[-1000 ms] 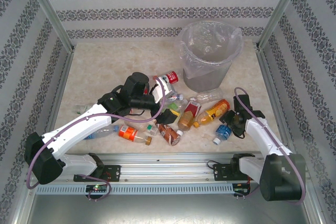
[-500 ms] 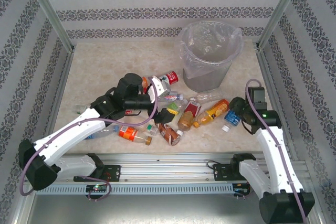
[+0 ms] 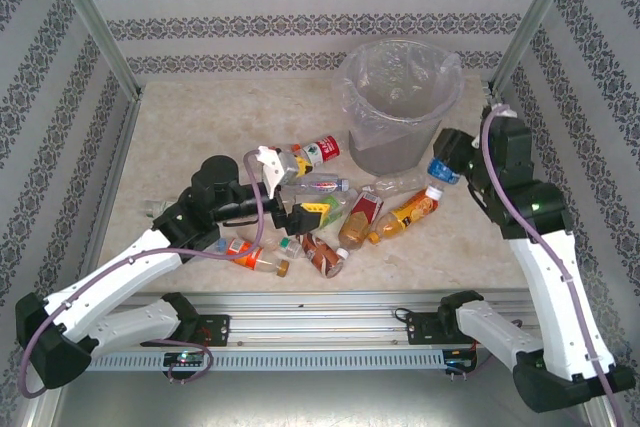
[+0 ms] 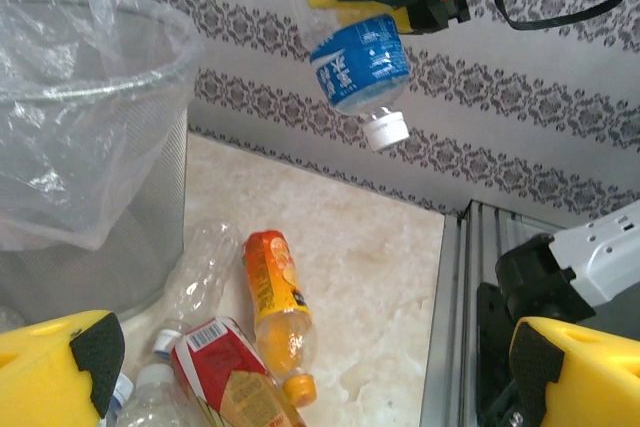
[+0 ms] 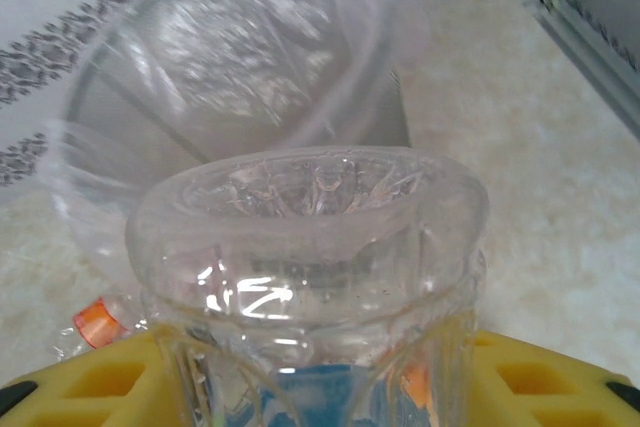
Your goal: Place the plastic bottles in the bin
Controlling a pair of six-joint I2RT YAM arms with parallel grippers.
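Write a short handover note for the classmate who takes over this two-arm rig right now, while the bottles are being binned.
Right gripper: jaws shut on the blue-label bottle, raised cap-down beside the bin, not yet over it.
Left gripper: open, empty, above the pile of bottles.
Done: one bottle lifted; bin contents unclear.
Left: drop it in, then clear the pile, including the orange bottle.

Blue-labelled bottle (image 3: 441, 169) aloft beside bag-lined grey bin (image 3: 395, 142); other bottles (image 3: 360, 212) loose on table.
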